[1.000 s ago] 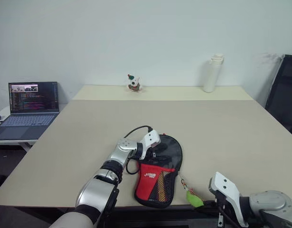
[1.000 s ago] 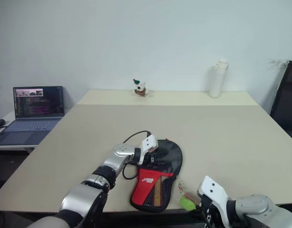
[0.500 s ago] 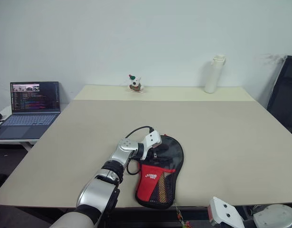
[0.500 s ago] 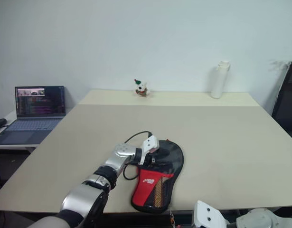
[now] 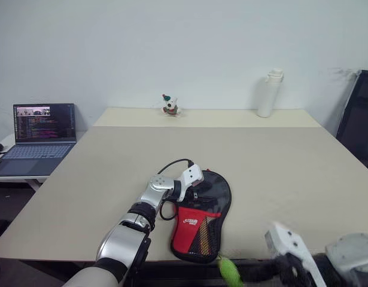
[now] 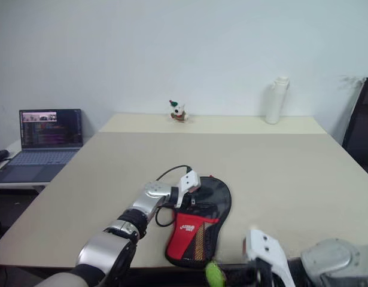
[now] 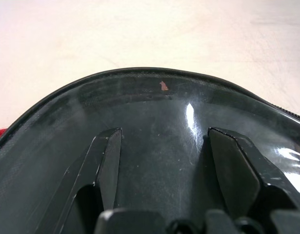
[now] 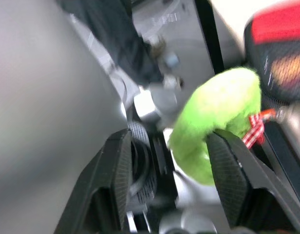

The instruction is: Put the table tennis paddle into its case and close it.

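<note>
Near the front edge of the table (image 5: 279,173), left of centre, lies the case (image 5: 201,218), flat on the tabletop with its round end pointing far and its narrow red-panelled end reaching the near edge. The red panel carries a white logo, with a mesh pocket beside it. Whether the case holds the table tennis paddle cannot be told; no paddle can be made out on the table.

The left gripper (image 7: 162,156) rests over the glossy black round end of the case, on its left side. Its 2 fingers (image 7: 103,161) stand apart and lie on that black surface, the curved zipper rim arcing just beyond their tips. They clamp nothing.

The right gripper (image 8: 164,161) is at the near right, above the level of the tabletop. In the right wrist view its 2 fingers stand apart, with a fuzzy green ball (image 8: 218,122) between them on a red-and-white checked ribbon. Whether the pads touch the ball cannot be told. The ball hangs just below the case's narrow end.

At the far edge stand a white bottle (image 5: 268,93) and a small figurine (image 5: 169,104), well apart. A laptop (image 5: 37,134) sits open on a side surface to the left.
</note>
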Controlling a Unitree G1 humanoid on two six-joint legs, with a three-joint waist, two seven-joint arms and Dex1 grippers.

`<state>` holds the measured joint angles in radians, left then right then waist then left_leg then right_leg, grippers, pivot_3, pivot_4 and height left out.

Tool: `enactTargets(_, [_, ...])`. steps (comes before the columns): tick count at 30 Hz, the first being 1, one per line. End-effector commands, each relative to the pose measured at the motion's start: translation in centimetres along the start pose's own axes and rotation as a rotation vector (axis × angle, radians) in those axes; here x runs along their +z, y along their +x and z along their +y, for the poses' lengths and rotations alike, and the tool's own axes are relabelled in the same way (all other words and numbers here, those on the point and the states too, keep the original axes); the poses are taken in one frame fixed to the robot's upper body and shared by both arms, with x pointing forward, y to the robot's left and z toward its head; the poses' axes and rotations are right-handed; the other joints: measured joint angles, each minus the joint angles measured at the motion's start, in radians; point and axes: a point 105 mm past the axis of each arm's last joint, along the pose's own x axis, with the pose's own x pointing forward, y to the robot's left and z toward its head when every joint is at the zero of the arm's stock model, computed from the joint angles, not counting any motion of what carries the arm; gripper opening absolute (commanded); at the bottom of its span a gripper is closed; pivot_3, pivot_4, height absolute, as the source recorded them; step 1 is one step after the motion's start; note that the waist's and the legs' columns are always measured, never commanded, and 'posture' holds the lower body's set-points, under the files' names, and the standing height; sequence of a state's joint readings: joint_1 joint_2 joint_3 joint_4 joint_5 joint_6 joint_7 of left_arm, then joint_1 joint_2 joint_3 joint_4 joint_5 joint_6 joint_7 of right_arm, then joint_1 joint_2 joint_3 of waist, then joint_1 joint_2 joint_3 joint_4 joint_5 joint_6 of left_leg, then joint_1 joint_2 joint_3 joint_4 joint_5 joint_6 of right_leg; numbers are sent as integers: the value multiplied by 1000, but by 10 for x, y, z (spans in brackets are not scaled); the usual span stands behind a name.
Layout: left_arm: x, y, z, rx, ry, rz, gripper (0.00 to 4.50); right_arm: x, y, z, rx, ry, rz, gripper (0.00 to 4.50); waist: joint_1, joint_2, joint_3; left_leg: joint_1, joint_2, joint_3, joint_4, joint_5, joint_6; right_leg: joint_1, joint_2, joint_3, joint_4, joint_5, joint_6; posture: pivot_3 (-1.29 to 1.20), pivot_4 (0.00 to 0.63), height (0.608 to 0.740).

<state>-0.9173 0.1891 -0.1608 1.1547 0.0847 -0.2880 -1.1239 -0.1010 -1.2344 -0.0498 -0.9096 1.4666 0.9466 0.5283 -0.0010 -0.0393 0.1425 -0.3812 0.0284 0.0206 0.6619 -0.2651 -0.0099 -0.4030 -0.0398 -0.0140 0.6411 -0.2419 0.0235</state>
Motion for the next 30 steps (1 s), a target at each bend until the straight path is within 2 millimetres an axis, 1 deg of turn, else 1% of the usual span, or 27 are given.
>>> enactTargets(1, [-37,2,-19,-35,-110,98,3058,16,-4,-12,-30,18,-58,2344,0,0,0,0,0,0,0,0,0,0,0,0,0,0,0,0,150,740])
enactTargets(3, [-32,1,-16,-30,-103,74,3058,19,-4,-17,-47,14,-58,2344,3,1,0,-1,0,-2,0,0,0,0,0,0,-1,0,0,0,150,740])
enactTargets(7, [-14,-8,-7,-10,-76,-25,3058,15,-9,-55,-159,-6,-84,2344,2,0,1,-5,0,-4,-1,0,0,-2,1,0,-1,0,0,0,150,740])
enactTargets(9, [-6,-17,-5,-6,-53,-67,3058,15,-9,-72,-229,-53,-127,2344,0,1,2,-7,0,-4,-1,0,0,-4,2,0,-1,2,3,0,150,740])
enactTargets(12, [4,-37,0,12,-29,-123,3058,19,-10,-88,-279,-125,-227,2344,-7,2,5,-12,1,-3,-1,-1,1,-9,5,0,-1,2,4,0,150,740])
enactTargets(15, [21,-67,6,65,-30,-186,3058,17,-15,-108,-297,-142,-240,2344,-11,5,11,-15,2,-3,-1,-1,2,-14,10,1,2,2,3,0,150,740])
enactTargets(17, [30,-88,7,110,-37,-213,3058,21,-20,-124,-319,-156,-266,2344,-13,6,19,-18,3,-2,0,-1,2,-17,11,1,4,2,3,0,150,740])
enactTargets(18, [32,-95,6,127,-41,-218,3058,23,-24,-131,-332,-163,-288,2344,-14,6,23,-18,3,-2,0,-1,2,-17,12,1,4,2,3,0,150,740])
enactTargets(22, [29,-130,-4,231,-41,-189,3058,31,-33,-158,-384,-183,-350,2344,-8,8,30,-18,3,-3,0,-1,2,-18,12,2,4,2,2,0,150,740])
enactTargets(23, [29,-132,-7,248,-44,-184,3058,30,-36,-163,-391,-183,-355,2344,-7,9,30,-18,4,-3,0,-1,2,-18,12,2,4,2,2,0,150,740])
enactTargets(24, [27,-140,-11,279,-55,-177,3058,29,-38,-170,-404,-182,-354,2344,-6,9,31,-18,4,-3,0,-1,2,-18,12,2,4,2,2,0,150,740])
enactTargets(25, [26,-142,-15,302,-64,-172,3058,25,-43,-177,-415,-178,-350,2344,-5,9,31,-19,4,-3,0,-1,2,-18,11,3,3,2,1,0,150,740])
enactTargets(26, [20,-151,-22,330,-79,-160,3058,22,-46,-185,-438,-173,-338,2344,-4,9,32,-19,4,-2,0,-1,2,-18,10,3,3,3,0,0,150,740])
enactTargets(28, [16,-154,-32,358,-95,-144,3058,16,-57,-199,-474,-168,-321,2344,-3,10,33,-19,3,-1,0,-1,2,-18,9,3,3,3,-1,0,150,740])
enactTargets(30, [13,-158,-38,371,-101,-132,3058,17,-65,-207,-506,-182,-311,2344,2,10,35,-19,2,-1,0,-1,2,-18,7,3,3,4,-2,0,150,740])
